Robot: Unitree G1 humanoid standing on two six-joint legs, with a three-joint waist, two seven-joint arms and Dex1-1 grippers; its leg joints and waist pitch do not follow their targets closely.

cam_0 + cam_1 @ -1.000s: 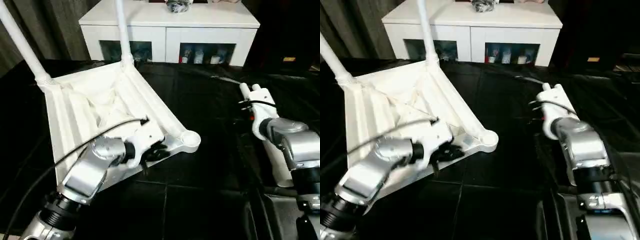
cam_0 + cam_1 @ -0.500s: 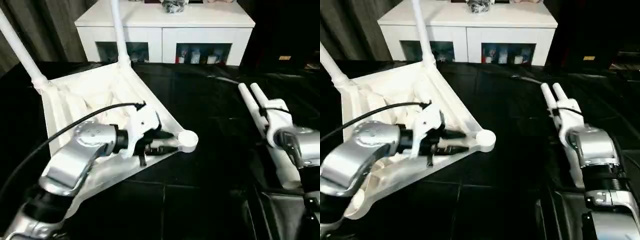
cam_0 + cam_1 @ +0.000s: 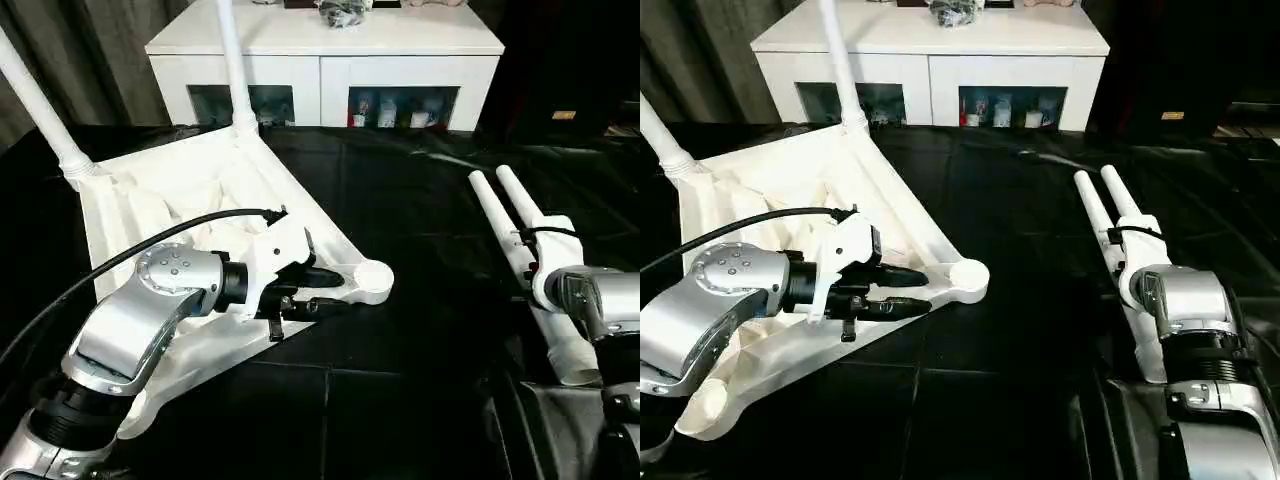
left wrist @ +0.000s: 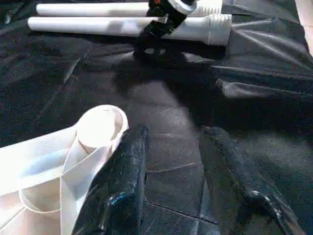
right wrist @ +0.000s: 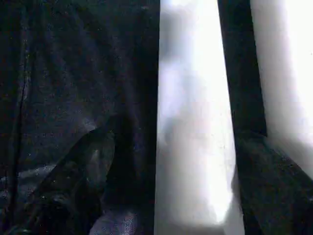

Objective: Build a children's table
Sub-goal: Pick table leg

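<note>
- Waiting beside the empty corner hole (image 3: 372, 280) with the left gripper (image 3: 335, 290), black fingers about half apart, nothing held.
- Looking along those fingers: corner hole just beside one finger, not between the two, bare black sheet (image 3: 400, 340) in the gap.
- Lying upside down and flat on the sheet, ribbed side up: the white tabletop (image 3: 150, 215), probably set that way so the holes face up and the legs can go in from above.
- Standing up already in the two far corners, well apart from both grippers: two standing legs (image 3: 40, 95).
- Resting side by side on the sheet under the right gripper (image 5: 173, 161): two loose legs (image 3: 500, 225), wide ends toward the robot.
- Reaching down over one loose leg with the right fingers spread wide, one each side and the white tube between them; no squeeze yet, and hard to tell if either finger touches.
- Guessing at the step: picking up a third leg for the near corner hole.
- Needing care next: closing near the middle of the tube so it does not tip, and not rolling the other leg away.
- Sitting far beyond the jaws, not part of the job: a white cabinet (image 3: 320, 60).
</note>
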